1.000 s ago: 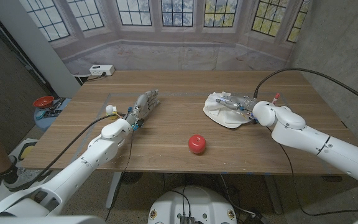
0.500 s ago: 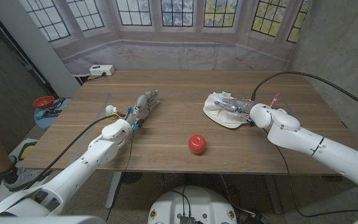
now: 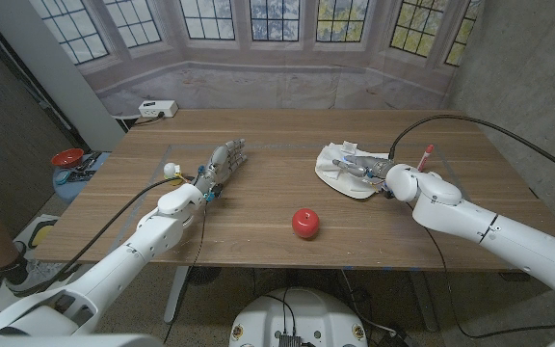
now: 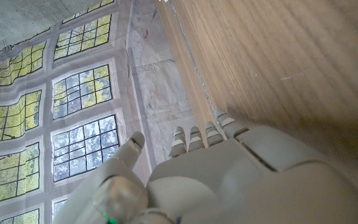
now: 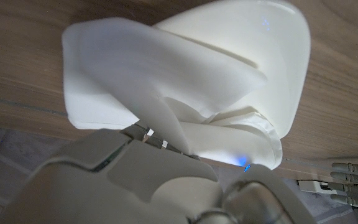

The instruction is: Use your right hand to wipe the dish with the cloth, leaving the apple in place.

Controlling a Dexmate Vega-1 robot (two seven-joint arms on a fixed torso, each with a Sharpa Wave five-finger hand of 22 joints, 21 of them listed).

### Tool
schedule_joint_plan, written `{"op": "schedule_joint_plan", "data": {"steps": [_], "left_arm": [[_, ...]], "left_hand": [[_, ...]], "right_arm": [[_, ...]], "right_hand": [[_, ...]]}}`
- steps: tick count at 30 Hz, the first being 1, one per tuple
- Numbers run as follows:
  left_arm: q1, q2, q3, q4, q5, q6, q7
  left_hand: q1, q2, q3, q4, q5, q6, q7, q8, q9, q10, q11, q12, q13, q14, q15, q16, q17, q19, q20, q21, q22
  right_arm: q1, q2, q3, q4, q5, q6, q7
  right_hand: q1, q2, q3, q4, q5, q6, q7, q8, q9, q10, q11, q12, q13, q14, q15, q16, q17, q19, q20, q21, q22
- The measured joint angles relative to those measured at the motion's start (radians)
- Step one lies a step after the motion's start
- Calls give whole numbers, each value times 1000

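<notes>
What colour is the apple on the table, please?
Red; the apple shows best in the head view.

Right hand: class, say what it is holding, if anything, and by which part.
The right hand grips nothing; it lies open on the white cloth, over the dish. The left hand holds nothing.

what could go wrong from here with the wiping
The right hand presses the cloth on the dish, and nothing braces the dish, so a firm stroke might slide it across the table. The cloth is bunched up rather than spread, so it may skip parts of the dish or slip out from under the fingers. The apple sits apart, nearer the table's front edge; a wide sweep of the right arm could knock it.
</notes>
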Motion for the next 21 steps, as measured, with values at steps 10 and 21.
{"op": "schedule_joint_plan", "data": {"steps": [10,21], "left_arm": [[-9,-3,1,12,0,0,-8],[-21,-7,3,30,0,1,-18]], "left_hand": [[0,0,3,3,0,0,0,0,0,0,0,0,0,0,0,0,0,0,0,0,0],[0,0,3,3,0,0,0,0,0,0,0,0,0,0,0,0,0,0,0,0,0]], "right_arm": [[8,-2,-11,11,-1,1,1],[23,-9,-18,19,-7,-6,22]], "right_hand": [[0,0,-6,-6,8,4,-4,4,0,0,0,0,0,0,0,0,0,5,-7,-3,0],[0,0,-6,-6,8,4,-4,4,0,0,0,0,0,0,0,0,0,5,-7,1,0]]}}
